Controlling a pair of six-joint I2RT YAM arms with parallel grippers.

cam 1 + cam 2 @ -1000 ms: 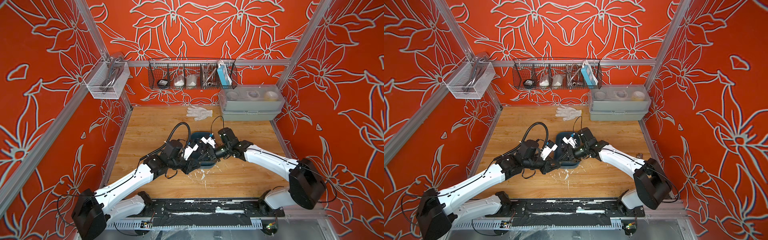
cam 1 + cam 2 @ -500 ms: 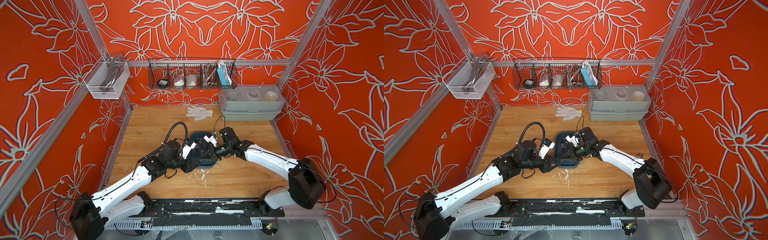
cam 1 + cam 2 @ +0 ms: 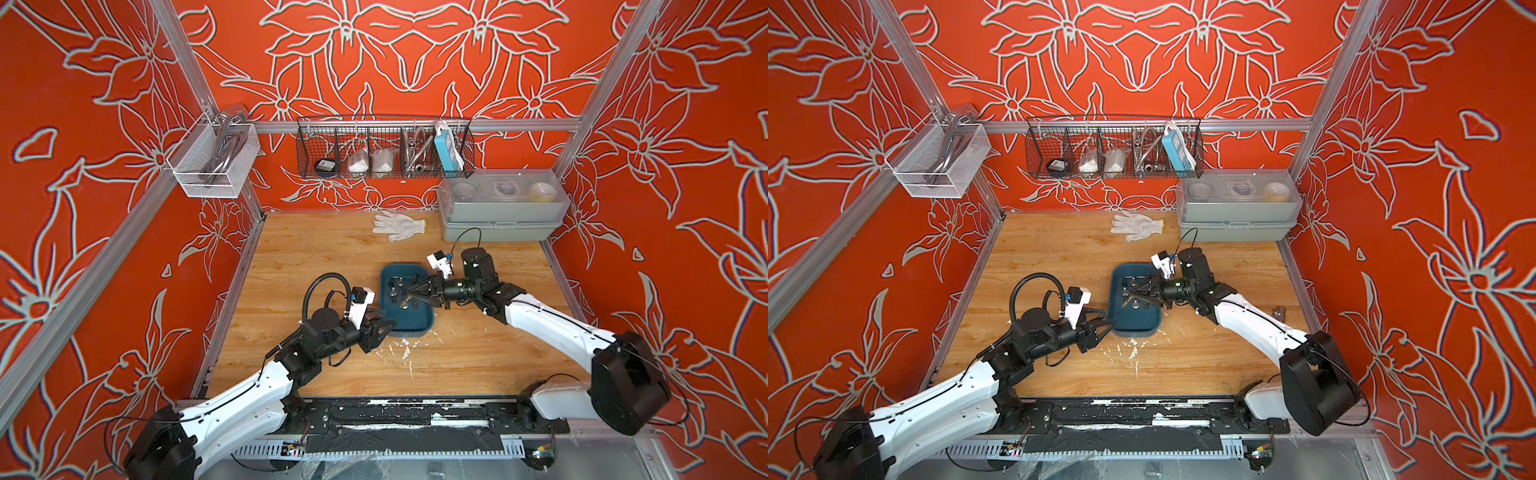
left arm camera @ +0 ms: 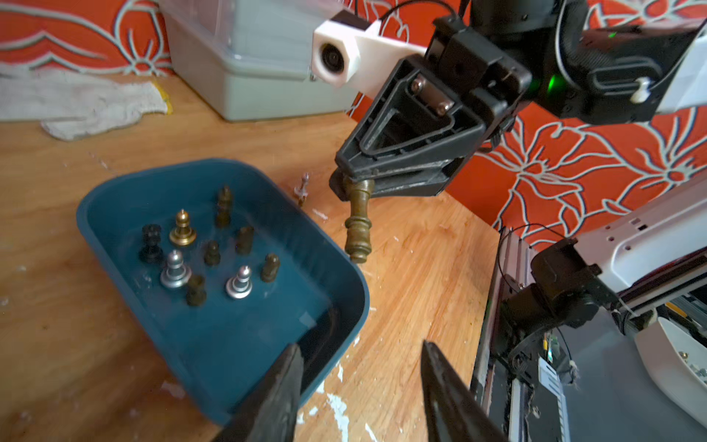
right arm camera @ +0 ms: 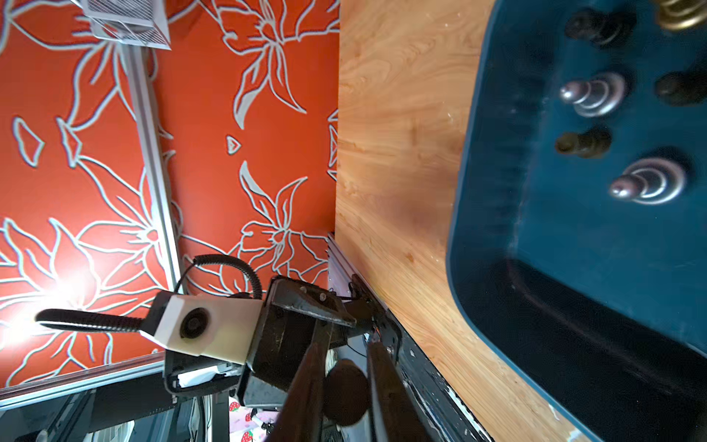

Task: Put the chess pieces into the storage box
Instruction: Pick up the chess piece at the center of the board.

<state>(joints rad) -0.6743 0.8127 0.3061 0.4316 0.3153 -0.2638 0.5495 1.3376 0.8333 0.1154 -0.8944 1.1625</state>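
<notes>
Brass-brown turned chess piece (image 4: 359,225) | clamped in right gripper (image 4: 346,183) above shallow teal plastic storage box (image 4: 214,165) | left gripper (image 4: 361,346): jaws apart, beside box corner

had orange-red walls (image 3: 415,62) all around, drawn over with big white flowers. had silver metal bars (image 3: 519,124) in the corners and along the back. hung a black wire basket (image 3: 384,149) on the back wall and a white wire basket (image 3: 212,166) on the side. kept a grey box (image 3: 500,216) and a white glove (image 3: 399,225) at the back of the light wooden floor (image 3: 311,257). looked bright all over.
</notes>
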